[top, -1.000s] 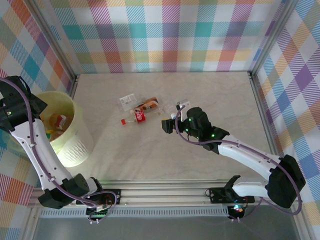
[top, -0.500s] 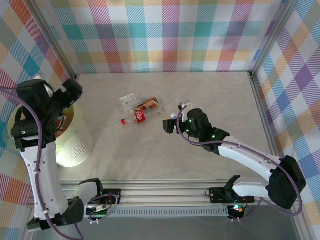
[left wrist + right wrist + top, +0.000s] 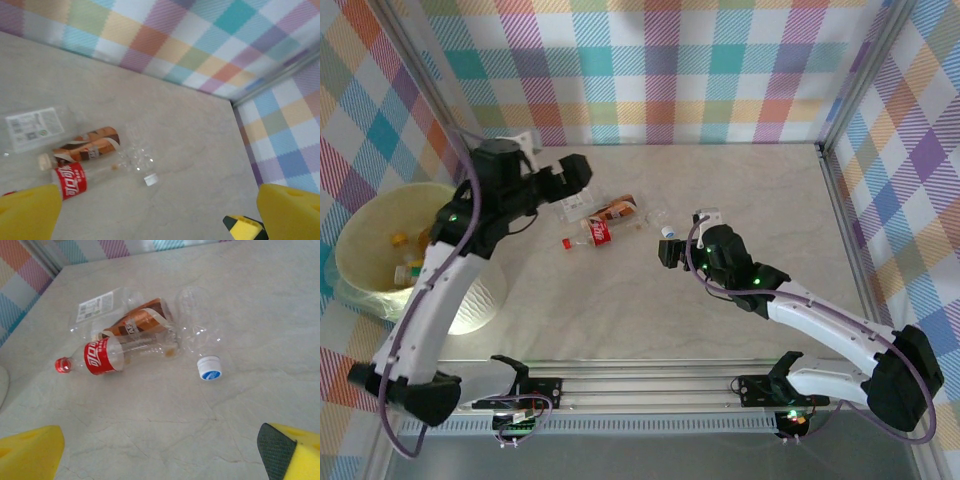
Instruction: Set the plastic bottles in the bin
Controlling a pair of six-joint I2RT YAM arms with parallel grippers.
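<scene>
Status: had some plastic bottles (image 3: 405, 268) in bin (image 3: 358, 216), four loose bottles (image 3: 598, 228) near table's (image 3: 750, 190) middle, left gripper (image 3: 575, 172) and right gripper (image 3: 667, 254) spread, empty.

The left arm (image 3: 432, 298) and right arm (image 3: 820, 318) are white tubes with black joints, purple cables (image 3: 384, 398) running alongside, green wrist lights (image 3: 451, 216) (fingers (image 3: 30, 210) padded in yellow foam).

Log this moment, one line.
left tool: open, empty | right tool: open, empty | plastic bottles: four on table | bin: bottles inside
</scene>
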